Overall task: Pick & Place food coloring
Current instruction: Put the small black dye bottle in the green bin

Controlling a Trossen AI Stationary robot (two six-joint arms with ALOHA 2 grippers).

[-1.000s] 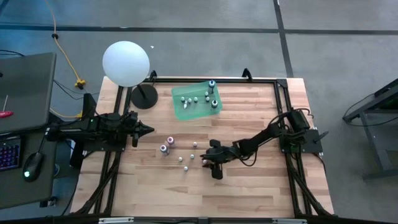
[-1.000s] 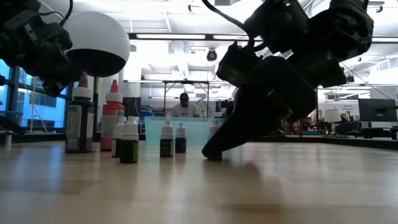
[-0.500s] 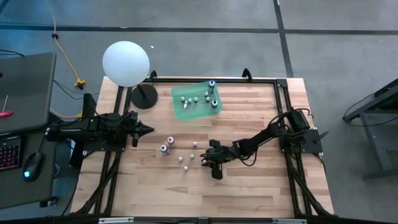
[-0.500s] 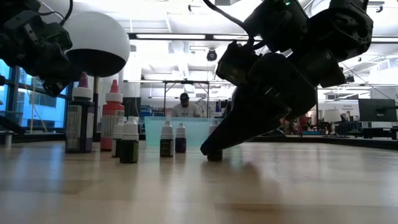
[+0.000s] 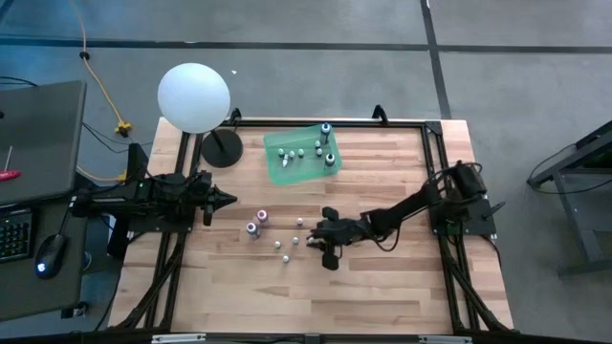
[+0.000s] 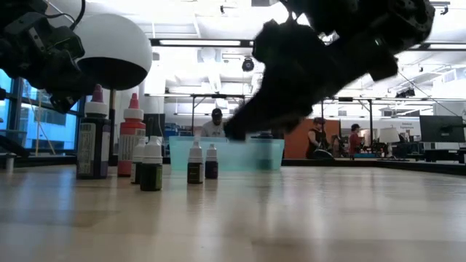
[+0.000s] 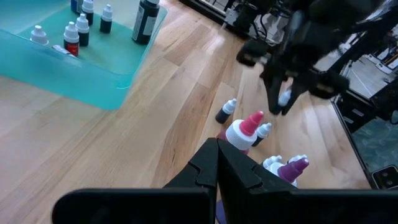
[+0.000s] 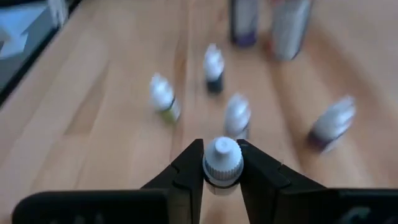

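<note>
My right gripper (image 5: 318, 245) is shut on a tiny food coloring bottle with a white cap (image 8: 222, 160), raised above the table's middle; it also shows in the left wrist view (image 7: 283, 99). Several more tiny bottles (image 5: 279, 245) and two larger ones, purple (image 5: 253, 228) and pink (image 5: 262, 217), stand upright on the wood to its left. A teal tray (image 5: 287, 170) at the far middle holds several bottles. My left gripper (image 5: 228, 200) is shut and empty over the table's left side. My right gripper pinches the small bottle between its two fingers at the cap and neck (image 8: 222, 171). The fingers slant down from the table's right side. The bottle is lifted clear of the table, with its white cap toward the wrist camera.
A white globe lamp (image 5: 194, 96) on a dark round base (image 5: 222, 149) stands at the far left corner. Black frame rails (image 5: 430, 153) run along the table's edges. Bare wood lies toward the near edge (image 5: 316, 296). People show in the room beyond the table.
My right gripper has risen from the tabletop and gone slightly toward the far edge. It stays shut on the small bottle, which stood on the wood before and is now lifted clear.
</note>
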